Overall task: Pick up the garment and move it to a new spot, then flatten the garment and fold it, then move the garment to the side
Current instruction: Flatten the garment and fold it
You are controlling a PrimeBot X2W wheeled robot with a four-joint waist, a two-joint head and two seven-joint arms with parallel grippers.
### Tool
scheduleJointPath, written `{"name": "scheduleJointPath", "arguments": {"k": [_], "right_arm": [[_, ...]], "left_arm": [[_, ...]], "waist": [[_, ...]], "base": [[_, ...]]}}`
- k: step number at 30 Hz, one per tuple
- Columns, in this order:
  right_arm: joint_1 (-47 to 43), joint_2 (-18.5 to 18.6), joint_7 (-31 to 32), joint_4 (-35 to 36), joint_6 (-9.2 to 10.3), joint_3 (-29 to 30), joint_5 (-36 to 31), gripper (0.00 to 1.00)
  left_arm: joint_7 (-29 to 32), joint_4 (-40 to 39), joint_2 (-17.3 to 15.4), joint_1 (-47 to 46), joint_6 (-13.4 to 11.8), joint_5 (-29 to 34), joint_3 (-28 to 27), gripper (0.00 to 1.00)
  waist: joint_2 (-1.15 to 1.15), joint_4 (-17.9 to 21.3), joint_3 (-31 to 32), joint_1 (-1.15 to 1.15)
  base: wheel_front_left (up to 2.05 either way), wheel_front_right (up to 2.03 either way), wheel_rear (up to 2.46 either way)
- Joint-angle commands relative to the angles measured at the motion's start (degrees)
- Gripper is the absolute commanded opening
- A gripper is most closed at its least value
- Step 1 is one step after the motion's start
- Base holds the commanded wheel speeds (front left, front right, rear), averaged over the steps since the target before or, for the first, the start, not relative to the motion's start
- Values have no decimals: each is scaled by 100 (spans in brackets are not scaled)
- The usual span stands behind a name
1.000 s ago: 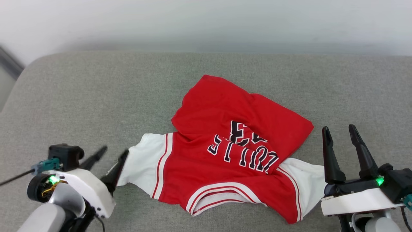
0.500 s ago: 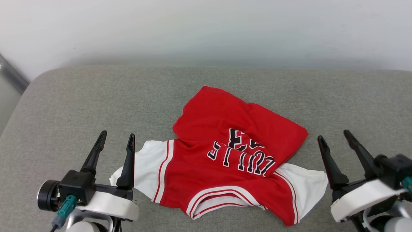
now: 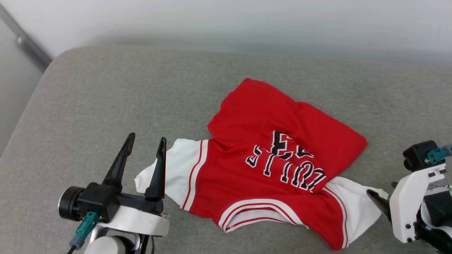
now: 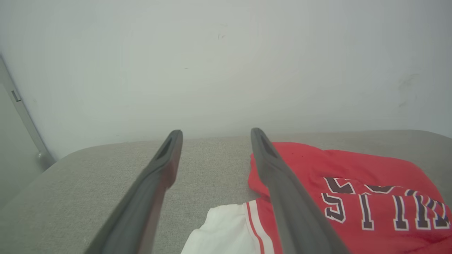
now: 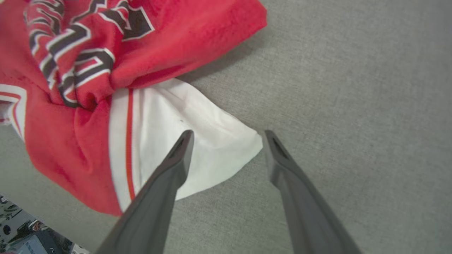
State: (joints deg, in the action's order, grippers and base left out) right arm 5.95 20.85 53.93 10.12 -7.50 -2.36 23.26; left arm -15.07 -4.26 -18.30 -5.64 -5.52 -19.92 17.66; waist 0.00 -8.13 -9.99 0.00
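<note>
The garment [image 3: 268, 141] is a red jersey shirt with white sleeves and black lettering, lying crumpled on a grey cushion [image 3: 106, 98], its lower part folded over the chest. My left gripper [image 3: 146, 138] stands open just left of the left white sleeve [image 3: 176, 165], fingers pointing away from me. In the left wrist view the garment [image 4: 353, 169] lies to the right of that gripper [image 4: 216, 132]. My right gripper [image 3: 381, 188] is tipped down at the right white sleeve. In the right wrist view it [image 5: 226, 133] is open over the sleeve's tip [image 5: 212, 141], holding nothing.
A pale wall [image 3: 226, 21] rises behind the cushion. A metal rail [image 3: 28, 46] runs down at the far left corner. The cushion's rounded left edge [image 3: 31, 106] drops off. Some clutter [image 5: 14, 240] shows beyond the cushion's near edge.
The head camera has shifted, moving the whole picture. My left gripper has swung upright beside the left sleeve. My right gripper has tipped its fingers down toward the right sleeve.
</note>
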Motion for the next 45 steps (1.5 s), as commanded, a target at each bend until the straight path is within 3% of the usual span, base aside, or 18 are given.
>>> {"name": "scheduleJointPath", "arguments": {"k": [1,7,15,16,24,33,38,39,40,45], "right_arm": [[67,70,84,-209,1,2,-120,100],[162,92,-83,-965,1,-31,-376,100],[-3,-182,-396,-2019,0,-291,-410,100],[-19,-191,-427,-2104,0,-347,-382,0],[206,130,-816,-2160,7,-151,-361,0],[270,541,-1144,-2120,3,1166,-471,0],[-1,219,-1183,-2092,2,1874,-711,0],[-29,159,-1261,-2050,2,1936,-751,44],[-40,64,-1331,-2044,2,2010,-778,100],[-37,-177,-2701,-1548,1,1769,-650,100]], "left_arm": [[-14,-26,130,-102,62,37,-59,100],[-14,10,362,-196,277,181,-193,100],[-14,123,550,-166,467,363,-423,100],[-14,135,562,-153,497,379,-446,100],[-14,345,607,-1,605,459,-591,100],[-15,393,669,104,732,518,-743,100],[-15,448,679,189,772,555,-830,100],[-15,457,678,189,781,559,-846,100],[-15,475,676,193,790,558,-867,100],[-15,582,641,250,900,385,-992,100]], "waist": [[0,-194,-143,0],[0,-512,-328,0],[0,-755,-441,0],[0,-764,-437,0],[0,-590,-223,0],[0,-220,0,0],[0,-91,24,0],[0,-70,25,0],[0,-45,33,0],[0,18,176,0]], "base": [[0,0,0],[0,0,0],[0,0,0],[0,0,0],[0,0,0],[0,0,0],[0,0,0],[0,0,0],[0,0,0],[0,0,0]]}}
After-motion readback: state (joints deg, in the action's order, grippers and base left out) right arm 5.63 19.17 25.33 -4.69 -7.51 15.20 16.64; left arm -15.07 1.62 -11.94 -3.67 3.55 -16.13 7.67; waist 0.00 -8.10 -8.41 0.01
